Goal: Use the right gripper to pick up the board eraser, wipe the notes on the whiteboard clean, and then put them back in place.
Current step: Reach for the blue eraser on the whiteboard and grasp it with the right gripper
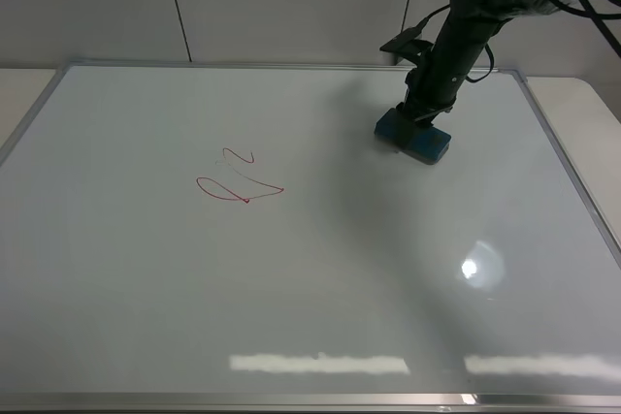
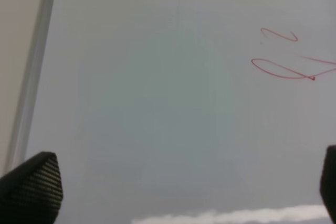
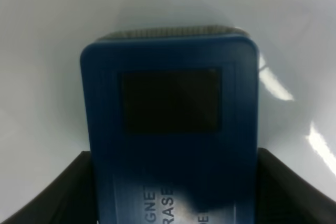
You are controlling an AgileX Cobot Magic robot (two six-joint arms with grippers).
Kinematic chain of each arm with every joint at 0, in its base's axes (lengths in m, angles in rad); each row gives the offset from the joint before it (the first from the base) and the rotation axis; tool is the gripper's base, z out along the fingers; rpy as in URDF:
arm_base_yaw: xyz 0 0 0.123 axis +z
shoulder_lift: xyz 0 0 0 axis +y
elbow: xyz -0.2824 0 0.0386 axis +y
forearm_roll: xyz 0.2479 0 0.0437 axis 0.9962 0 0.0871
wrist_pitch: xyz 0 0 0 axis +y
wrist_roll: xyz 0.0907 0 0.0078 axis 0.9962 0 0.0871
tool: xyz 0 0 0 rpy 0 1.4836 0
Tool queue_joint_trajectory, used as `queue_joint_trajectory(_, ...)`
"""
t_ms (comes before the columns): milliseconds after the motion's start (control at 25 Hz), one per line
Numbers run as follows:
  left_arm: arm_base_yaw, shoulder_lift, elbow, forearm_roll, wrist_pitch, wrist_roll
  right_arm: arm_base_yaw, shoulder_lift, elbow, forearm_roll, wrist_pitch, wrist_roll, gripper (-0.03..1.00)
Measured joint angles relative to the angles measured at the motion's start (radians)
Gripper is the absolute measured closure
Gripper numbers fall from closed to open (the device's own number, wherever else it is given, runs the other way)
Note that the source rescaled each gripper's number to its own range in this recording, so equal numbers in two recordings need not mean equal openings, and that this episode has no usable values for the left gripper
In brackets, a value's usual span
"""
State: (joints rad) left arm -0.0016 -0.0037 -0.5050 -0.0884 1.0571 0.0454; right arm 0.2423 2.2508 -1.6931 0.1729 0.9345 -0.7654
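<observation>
The whiteboard [image 1: 320,288] fills the table, with red scribbled notes [image 1: 238,181] left of its middle. The notes also show in the left wrist view [image 2: 289,61]. The blue board eraser [image 1: 414,136] lies at the board's far right part, well away from the notes. My right gripper [image 1: 419,115] comes down on it from above. In the right wrist view the eraser [image 3: 170,114] sits between the two black fingers [image 3: 68,187], which press against its sides; the gripper [image 3: 173,192] is shut on it. My left gripper [image 2: 178,192] is open and empty above the board, near its left frame.
The board's metal frame [image 1: 291,65] runs around all sides, with the bare table beyond it at the left [image 1: 19,84] and right [image 1: 582,104]. The left frame also shows in the left wrist view [image 2: 31,77]. Ceiling lights reflect near the front edge [image 1: 320,364].
</observation>
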Motion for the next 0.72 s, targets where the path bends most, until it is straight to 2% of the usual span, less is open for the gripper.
queue_joint_trajectory(720,0.0,0.0,0.0,0.0,0.0,0.0,0.0,0.0,0.0,-0.003,-0.002,0.027,0.95)
